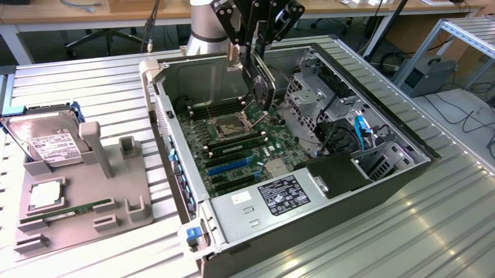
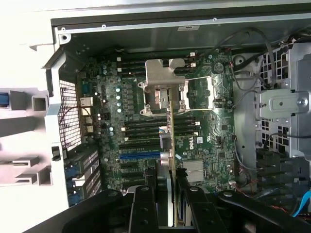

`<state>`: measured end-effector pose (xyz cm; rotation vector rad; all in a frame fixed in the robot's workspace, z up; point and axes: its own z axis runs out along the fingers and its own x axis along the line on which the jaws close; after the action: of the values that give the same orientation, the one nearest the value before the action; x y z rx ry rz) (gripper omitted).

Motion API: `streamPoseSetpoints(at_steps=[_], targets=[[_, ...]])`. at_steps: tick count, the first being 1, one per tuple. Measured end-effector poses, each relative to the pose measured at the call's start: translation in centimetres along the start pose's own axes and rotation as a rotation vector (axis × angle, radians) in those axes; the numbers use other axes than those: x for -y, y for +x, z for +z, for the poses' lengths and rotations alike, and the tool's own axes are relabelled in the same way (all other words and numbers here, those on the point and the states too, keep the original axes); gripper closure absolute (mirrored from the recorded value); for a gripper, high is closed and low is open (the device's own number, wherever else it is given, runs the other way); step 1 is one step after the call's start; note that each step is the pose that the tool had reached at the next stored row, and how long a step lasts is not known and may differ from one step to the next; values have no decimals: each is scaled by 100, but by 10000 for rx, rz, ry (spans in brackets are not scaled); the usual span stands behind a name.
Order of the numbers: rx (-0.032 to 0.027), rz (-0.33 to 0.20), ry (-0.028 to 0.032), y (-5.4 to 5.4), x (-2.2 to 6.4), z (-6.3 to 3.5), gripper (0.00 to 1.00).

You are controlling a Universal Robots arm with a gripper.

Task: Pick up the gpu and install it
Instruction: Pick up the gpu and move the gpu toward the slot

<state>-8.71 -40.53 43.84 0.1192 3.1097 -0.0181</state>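
Clamping one gpu [image 1: 261, 87] edge-on between the gripper's [image 1: 258, 43] two fingers [image 2: 144, 204], card hanging straight below them. Hovering over one open case [image 1: 171, 133], one motherboard [image 1: 232, 156] lying directly beneath the card.

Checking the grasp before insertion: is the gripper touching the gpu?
Touching. In the wrist view the gpu stands edge-on, clamped between the gripper's two black fingers; the exterior view shows it hanging from them over the open case.

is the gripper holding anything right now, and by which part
Yes: the gripper is clamped on the gpu, pinching its upper end, one finger on each flat face, while the card hangs above the motherboard.
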Motion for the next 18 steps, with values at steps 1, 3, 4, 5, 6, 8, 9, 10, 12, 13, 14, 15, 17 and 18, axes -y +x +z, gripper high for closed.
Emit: streamPoseSetpoints(at_steps=[1,3,4,5,6,8,9,10,12,13,14,15,17,18], targets=[[0,0,0,-7,0,0,73],[0,0,0,-19,-1,1,73],[0,0,0,-28,-2,1,73],[1,0,1,-35,-3,1,73],[0,1,1,-42,-3,1,73],[0,0,2,-54,-4,2,73],[0,0,2,-61,-5,2,73],[1,0,1,-68,-5,3,73],[1,0,2,-82,-6,3,73],[1,0,1,-90,-7,3,73],[0,0,2,-98,-8,4,73],[1,0,1,-106,-8,4,73],[1,0,1,-125,-10,5,73],[1,0,1,-134,-10,7,73]])
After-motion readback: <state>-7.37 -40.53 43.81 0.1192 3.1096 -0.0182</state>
